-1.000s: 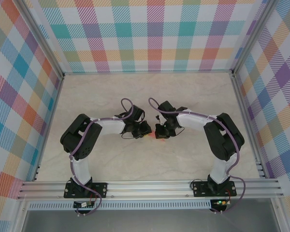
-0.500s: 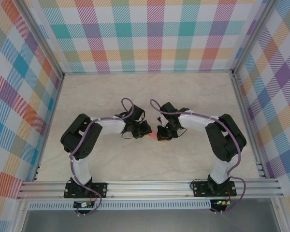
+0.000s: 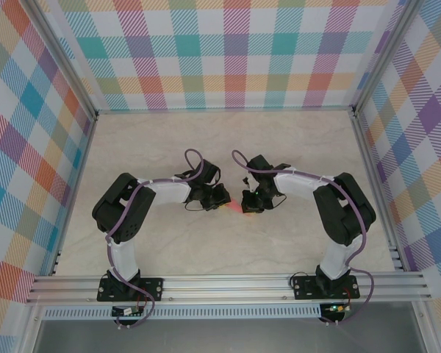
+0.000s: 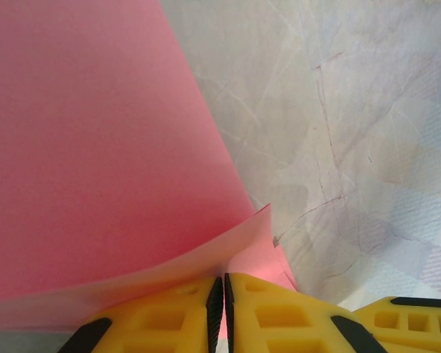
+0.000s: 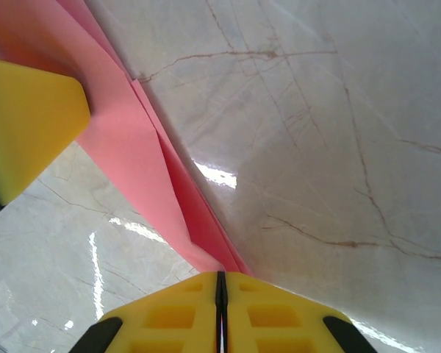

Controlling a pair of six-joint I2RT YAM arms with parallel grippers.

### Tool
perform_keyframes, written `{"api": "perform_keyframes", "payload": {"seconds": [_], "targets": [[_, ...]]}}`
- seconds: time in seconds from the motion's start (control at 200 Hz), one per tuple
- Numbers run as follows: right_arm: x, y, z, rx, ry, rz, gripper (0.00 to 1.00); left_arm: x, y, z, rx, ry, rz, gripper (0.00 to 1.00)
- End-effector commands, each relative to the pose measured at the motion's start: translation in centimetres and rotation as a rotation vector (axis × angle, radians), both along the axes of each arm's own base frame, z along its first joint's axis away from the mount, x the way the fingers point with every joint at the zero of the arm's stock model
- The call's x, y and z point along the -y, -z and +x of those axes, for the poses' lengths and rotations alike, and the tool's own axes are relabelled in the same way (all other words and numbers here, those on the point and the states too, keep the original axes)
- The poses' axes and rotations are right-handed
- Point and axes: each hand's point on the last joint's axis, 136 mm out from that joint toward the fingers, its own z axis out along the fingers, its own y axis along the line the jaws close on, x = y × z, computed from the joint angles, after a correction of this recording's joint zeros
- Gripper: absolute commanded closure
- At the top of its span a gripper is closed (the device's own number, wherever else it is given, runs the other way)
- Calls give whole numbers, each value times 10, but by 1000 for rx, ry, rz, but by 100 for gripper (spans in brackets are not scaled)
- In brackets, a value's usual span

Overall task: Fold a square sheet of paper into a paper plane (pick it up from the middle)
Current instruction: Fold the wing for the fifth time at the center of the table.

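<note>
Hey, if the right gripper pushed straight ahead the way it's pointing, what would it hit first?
Probably the marble table; the right gripper, shut on the pink paper, has the left gripper's finger off to one side.

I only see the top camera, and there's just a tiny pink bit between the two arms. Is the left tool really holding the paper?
Observer: Yes. In the left wrist view the left tool is shut on an edge of the square sheet of paper.
Operator: And the right one?
Observer: The right tool is shut too, pinching a narrow pointed end of the sheet.
Operator: Is it folded at all?
Observer: Yes. The right wrist view shows overlapping pink layers with a crease running along them.
</note>
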Motion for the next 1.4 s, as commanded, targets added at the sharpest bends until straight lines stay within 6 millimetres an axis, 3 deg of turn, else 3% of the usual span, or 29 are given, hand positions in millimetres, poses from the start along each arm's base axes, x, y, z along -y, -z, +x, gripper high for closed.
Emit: {"api": "perform_keyframes", "payload": {"seconds": [0.0, 0.46, 0.735, 1.17, 1.255, 1.395], "targets": [[10, 12, -4, -26, 7, -40, 90, -45, 56, -22, -102, -40, 236, 85], [16, 29, -14, -79, 8, -58, 90, -45, 56, -22, -104, -41, 240, 85], [6, -7, -14, -30, 1, 39, 90, -46, 56, -22, -102, -40, 243, 85], [32, 30, -35, -117, 38, -71, 90, -48, 56, -23, -101, -40, 247, 86], [28, 19, -31, -84, 38, -38, 90, -47, 56, -23, -101, -40, 246, 86], [-1, -27, -14, 5, 23, 141, 88, -47, 55, -22, -98, -40, 244, 86]]}}
